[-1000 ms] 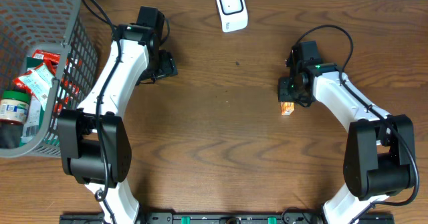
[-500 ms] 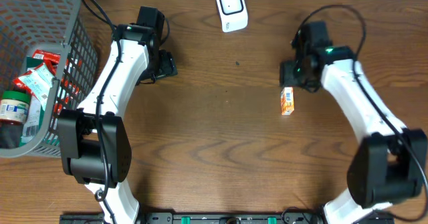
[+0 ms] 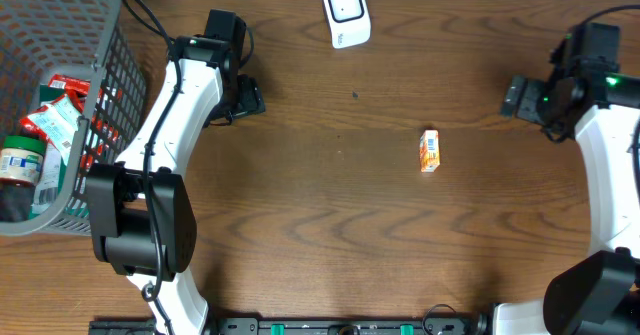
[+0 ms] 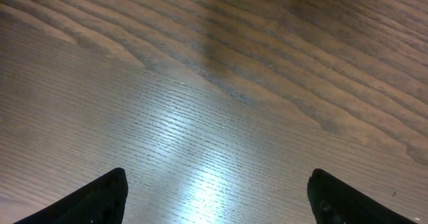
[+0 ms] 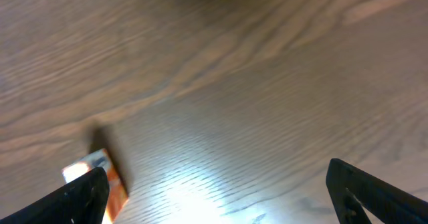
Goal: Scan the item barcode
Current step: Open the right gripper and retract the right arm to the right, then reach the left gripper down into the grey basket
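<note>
The bench (image 3: pixel 330 225) is dark brown wood with wavy, paler grain, and it glares whitish between each pair of black jaws. The box (image 3: pixel 429 151), well apart from the right jaws, is orange with a white end. The scanner (image 3: pixel 346 13) is white with a grey-edged window. The basket (image 3: pixel 100 85), beyond the left jaws, is grey mesh and holds red-and-white packets (image 3: pixel 62 100). The left arm (image 3: pixel 175 105) and right arm (image 3: pixel 605 155) are white with black joints. The right arm shows a green light (image 3: pixel 607 83).

L arm (image 3: pixel 175 95) & R arm (image 3: pixel 612 165): white shells, blk joints, blk cables (image 3: pixel 140 15); green LED (image 3: pixel 610 82) on R.
</note>
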Robot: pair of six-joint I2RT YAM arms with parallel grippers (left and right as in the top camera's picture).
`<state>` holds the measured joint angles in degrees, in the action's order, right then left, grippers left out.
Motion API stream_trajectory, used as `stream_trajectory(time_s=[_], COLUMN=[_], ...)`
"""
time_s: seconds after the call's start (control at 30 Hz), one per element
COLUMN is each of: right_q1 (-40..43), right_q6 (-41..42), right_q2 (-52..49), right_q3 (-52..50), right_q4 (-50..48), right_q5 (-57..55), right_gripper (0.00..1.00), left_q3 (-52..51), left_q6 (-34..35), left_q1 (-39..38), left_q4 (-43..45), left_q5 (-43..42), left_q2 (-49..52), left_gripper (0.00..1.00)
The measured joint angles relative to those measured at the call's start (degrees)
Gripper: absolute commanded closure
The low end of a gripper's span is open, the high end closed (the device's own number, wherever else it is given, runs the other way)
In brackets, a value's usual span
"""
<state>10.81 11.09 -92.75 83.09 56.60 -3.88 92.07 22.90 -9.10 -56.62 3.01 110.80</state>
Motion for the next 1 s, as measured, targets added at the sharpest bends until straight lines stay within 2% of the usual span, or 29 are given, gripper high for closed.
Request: stream_trajectory(time_s=[0.13, 1.0], right_q1=[2.2, 2.3], right_q6=[0.0, 0.0], right_q2=[0.0, 0.0], right_q3=[0.0, 0.0], right_q4=[0.0, 0.1], right_q5=[-0.3, -0.4], right_gripper=[0.01, 0.01], left_q3=[0.0, 0.0], left_q6=[0.0, 0.0], left_q1=[0.0, 0.0], left_q4=[0.0, 0.0], left_q5=[0.0, 0.0], left_q2=[0.0, 0.0], left_gripper=[0.14, 0.14])
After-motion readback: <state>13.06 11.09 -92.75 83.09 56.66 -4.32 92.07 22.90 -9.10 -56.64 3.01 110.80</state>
